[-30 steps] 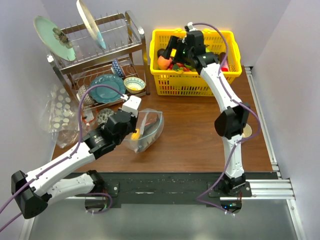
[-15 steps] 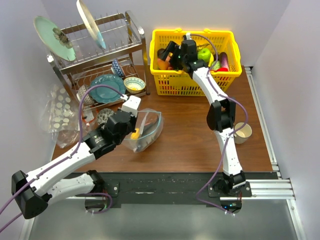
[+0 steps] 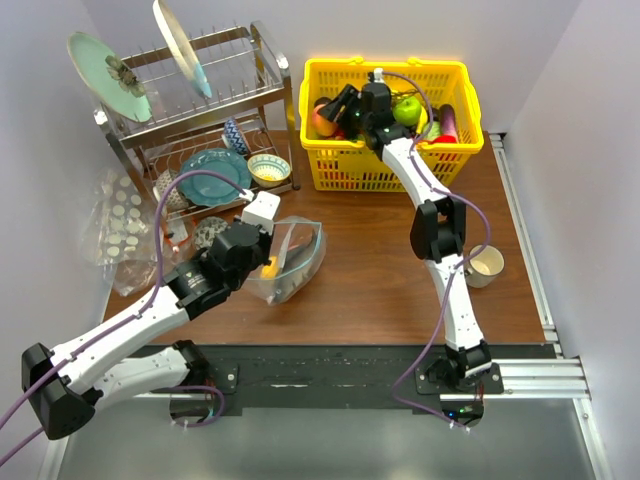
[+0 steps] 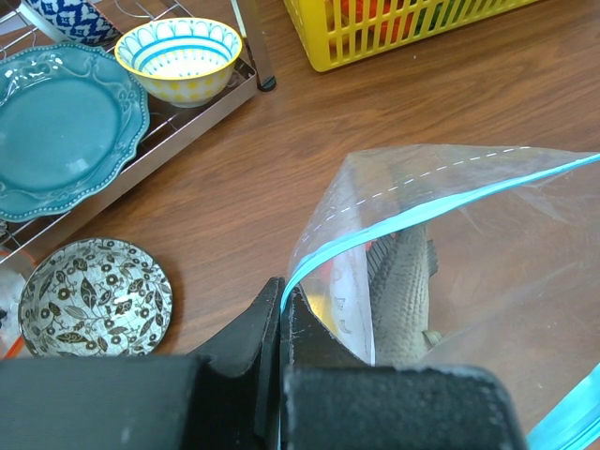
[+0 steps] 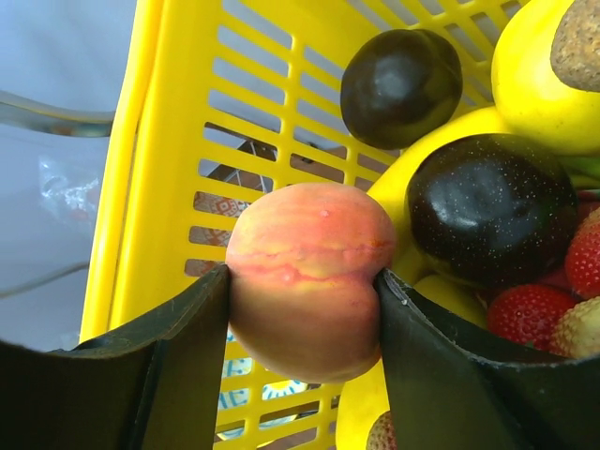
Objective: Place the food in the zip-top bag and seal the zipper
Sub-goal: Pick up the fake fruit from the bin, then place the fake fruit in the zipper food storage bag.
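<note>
Peach [image 5: 314,253], orange-pink and glossy, sits between the two fingers of my right gripper [image 5: 302,309], which press on it from both sides, at the left end of the yellow basket [image 5: 159,141] and close to its left wall. Just right of it in the basket lie two dark purple plums [image 5: 492,208], with red strawberries [image 5: 525,314] beside the nearer plum and a green apple [image 3: 407,110] further toward the basket's right end. Out of the basket, on the wooden table [image 3: 380,270] in front of its left corner and well apart from it, the zip-top bag [image 3: 295,258] lies with its mouth held up. My left gripper [image 4: 281,300] has its fingers closed together on the bag's edge, right where the teal zipper [image 4: 422,211] meets the corner. Through the clear plastic I see a grey speckled piece [image 4: 401,300]. A dish rack [image 3: 200,110] stands left of the basket, and a cup [image 3: 487,262] sits in front of its right end.
</note>
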Tool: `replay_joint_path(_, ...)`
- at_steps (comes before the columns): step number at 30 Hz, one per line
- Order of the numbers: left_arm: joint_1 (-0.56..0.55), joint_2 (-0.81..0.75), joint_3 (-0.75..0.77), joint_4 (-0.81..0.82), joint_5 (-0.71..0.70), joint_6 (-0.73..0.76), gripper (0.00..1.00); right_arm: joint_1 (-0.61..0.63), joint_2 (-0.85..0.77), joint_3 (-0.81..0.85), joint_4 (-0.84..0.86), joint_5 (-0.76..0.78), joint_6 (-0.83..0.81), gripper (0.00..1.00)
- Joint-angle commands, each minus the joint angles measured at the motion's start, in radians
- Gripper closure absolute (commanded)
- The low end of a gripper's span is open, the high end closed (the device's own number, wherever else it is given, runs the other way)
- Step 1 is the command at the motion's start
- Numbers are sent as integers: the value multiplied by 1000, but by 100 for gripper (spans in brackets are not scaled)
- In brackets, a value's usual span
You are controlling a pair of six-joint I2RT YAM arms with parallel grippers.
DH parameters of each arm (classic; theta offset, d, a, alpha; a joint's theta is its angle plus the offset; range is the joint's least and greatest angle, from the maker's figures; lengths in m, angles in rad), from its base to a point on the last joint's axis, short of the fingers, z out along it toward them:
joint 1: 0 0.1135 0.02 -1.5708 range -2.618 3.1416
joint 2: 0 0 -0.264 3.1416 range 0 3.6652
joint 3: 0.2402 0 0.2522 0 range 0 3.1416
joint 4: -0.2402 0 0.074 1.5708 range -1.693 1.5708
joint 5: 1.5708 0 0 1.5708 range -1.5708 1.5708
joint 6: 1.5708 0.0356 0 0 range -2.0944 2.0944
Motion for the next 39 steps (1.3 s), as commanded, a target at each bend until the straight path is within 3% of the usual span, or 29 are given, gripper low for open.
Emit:
replay_joint_path(1,5,-22,0,40,-27,11,100,3,-77,-97,73,-20,9,63)
replay_joint_path(14,5,-24,0,38,-22,11,100,-3,-416,-217,57,14,-137,62)
replay_joint_path(18,7,-21,1,38,-18,12,100,-2,-513,-279,23,-56,-192,62)
replay_joint_path(26,7,-16,12,29,-13,9,100,10,-845,-750,113,-420,-281,65)
replay_joint_path(33,7,51,116,-63,28,-37,100,128,-1146,-1158,95,-431,-369,64)
replay_joint_path(39,5,122,205,-154,62,-92,100,214,-1358,-1394,131,-400,-333,65)
